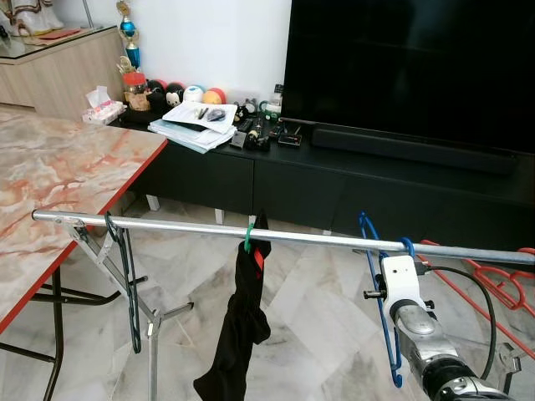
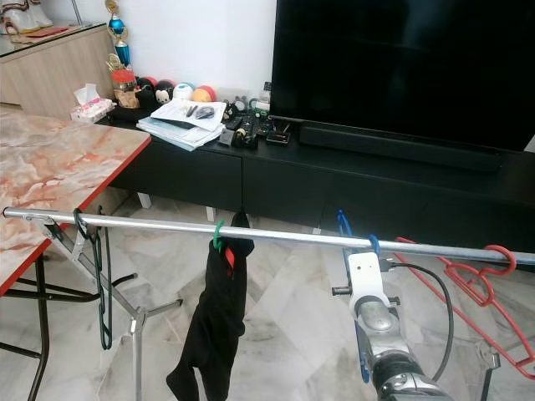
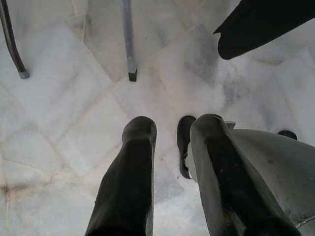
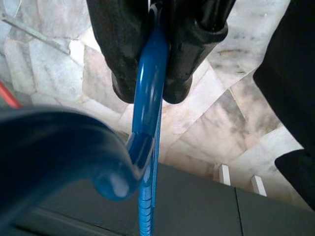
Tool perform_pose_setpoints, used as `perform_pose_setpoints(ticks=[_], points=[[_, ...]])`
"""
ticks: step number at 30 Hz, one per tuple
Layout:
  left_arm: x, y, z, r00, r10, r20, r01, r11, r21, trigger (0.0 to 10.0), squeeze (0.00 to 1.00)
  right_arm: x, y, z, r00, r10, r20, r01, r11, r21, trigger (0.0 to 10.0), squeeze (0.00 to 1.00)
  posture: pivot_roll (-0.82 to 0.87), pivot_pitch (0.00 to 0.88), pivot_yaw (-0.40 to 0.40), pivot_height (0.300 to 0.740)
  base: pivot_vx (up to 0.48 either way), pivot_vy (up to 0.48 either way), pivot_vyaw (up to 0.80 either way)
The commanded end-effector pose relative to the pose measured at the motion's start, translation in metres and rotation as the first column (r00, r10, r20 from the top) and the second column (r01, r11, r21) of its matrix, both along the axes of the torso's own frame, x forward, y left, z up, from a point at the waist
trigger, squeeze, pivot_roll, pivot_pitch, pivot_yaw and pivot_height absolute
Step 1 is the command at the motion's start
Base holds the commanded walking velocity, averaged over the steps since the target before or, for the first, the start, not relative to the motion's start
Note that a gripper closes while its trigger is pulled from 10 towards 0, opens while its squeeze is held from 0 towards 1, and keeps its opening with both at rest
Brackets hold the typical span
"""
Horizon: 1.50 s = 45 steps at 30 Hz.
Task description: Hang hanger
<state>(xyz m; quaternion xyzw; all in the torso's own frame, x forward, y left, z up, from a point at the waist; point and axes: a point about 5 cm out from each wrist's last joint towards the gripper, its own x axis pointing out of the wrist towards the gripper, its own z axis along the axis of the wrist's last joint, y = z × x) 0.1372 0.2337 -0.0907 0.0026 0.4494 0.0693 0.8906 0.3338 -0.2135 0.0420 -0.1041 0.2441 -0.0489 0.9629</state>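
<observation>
Right gripper (image 4: 147,93) is clamping the blue hanger (image 1: 383,309) between both fingers (image 4: 110,54); the pinch sits on the hanger's neck, just below the hook. In the head views the blue hook (image 1: 407,246) is already looping over the silver rail (image 1: 292,237), with the hanger body hanging below the rail beside the right wrist. So the step in hand looks like the final seat and release.

Neighbours on the rail: a black garment (image 1: 238,326) on a green hook (image 1: 248,237) toward the middle, a dark green hanger (image 1: 127,276) near the left end, red hangers (image 2: 476,280) at the far right. The blue hanger is sitting between the garment and the red ones, clear of both.

Left gripper (image 3: 170,172) is hanging idle over the marble floor (image 3: 59,98), fingers parted with a narrow gap, holding nothing.

To do it well, as a judgement:
- confirm the hook is bearing fully on the rail before opening; whether the hook is actually touching the rail is hard to tell from here
- lower slightly so the rail is carrying the weight, not the fingers
- open slowly, then back the fingers out along the hanger's plane to avoid dragging it sideways or lifting it off
- keep the wrist cable (image 1: 468,284) away from the red hangers.
</observation>
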Motion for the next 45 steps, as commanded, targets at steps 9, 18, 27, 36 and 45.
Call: perform_pose_setpoints(ticks=[9, 18, 27, 36, 45], points=[[-0.021, 0.005, -0.006, 0.999, 0.006, -0.053, -0.006, 1.0, -0.007, 10.0, 0.0, -0.01, -0.003, -0.009, 0.999, -0.013, 0.046, 0.011, 0.999, 0.046, 10.0, 1.0, 0.14, 0.0, -0.033, 0.74, 0.0, 0.0, 0.0], [-0.024, 0.005, -0.006, 0.998, -0.003, -0.058, 0.002, 1.0, -0.011, 10.0, 0.0, -0.019, -0.008, -0.007, 0.982, -0.045, 0.184, 0.032, 0.997, 0.074, 10.0, 0.95, 0.12, 0.0, -0.027, 0.74, 0.0, 0.0, 0.0], [-0.025, 0.002, -0.007, 0.998, -0.021, -0.067, 0.02, 1.0, -0.017, 10.0, 0.0, -0.039, -0.013, -0.013, 0.961, -0.027, 0.276, 0.008, 0.997, 0.073, 10.0, 0.0, 0.11, 0.0, -0.023, 0.74, 0.0, 0.0, 0.0], [-0.03, 0.004, -0.008, 0.997, -0.022, -0.079, 0.021, 1.0, -0.016, 10.0, 0.0, -0.081, -0.021, -0.015, 0.911, -0.057, 0.407, 0.059, 0.998, 0.006, 10.0, 0.0, 0.1, 0.0, -0.025, 0.74, 0.0, 0.0, 0.0], [-0.026, -0.003, -0.009, 0.997, -0.026, -0.077, 0.025, 1.0, -0.016, 10.0, 0.0, -0.146, -0.031, -0.051, 0.917, -0.311, 0.251, 0.314, 0.949, 0.026, 10.0, 0.0, 0.1, 0.0, -0.033, 0.74, 0.0, 0.0, 0.0]])
